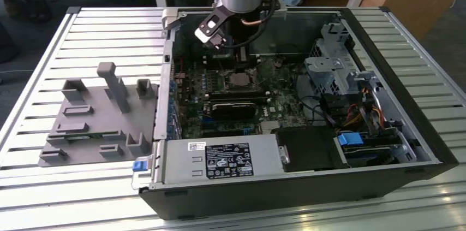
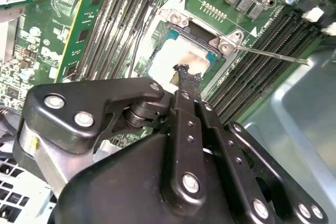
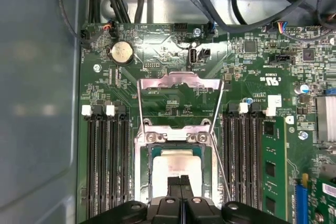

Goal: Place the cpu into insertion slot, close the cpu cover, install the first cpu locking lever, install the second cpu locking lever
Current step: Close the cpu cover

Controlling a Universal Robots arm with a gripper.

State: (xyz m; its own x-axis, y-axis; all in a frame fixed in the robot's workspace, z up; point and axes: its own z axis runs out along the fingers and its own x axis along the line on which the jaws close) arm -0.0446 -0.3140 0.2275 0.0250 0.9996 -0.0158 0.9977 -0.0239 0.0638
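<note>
Cpu (image 3: 172, 163) sits in the insertion slot (image 3: 142, 166), straight beneath the gripper (image 3: 181, 183), fingers pressed together, empty; cpu cover (image 3: 178, 81) flipped open.

Slatted metal surface carrying an open computer case and a grey fixture

The pale ribbed surface (image 1: 80, 40) is stretching across the exterior view, its long slats running from side to side. An open black computer case (image 1: 291, 201) is lying flat on it toward the exterior view's right, open side facing up, with its near wall reaching close to the surface's near edge. A grey moulded fixture (image 1: 87, 132) with upright posts and shallow pockets is sitting on the slats at the exterior view's left, just beside the case. Light is glaring off the nearest slats.
</note>
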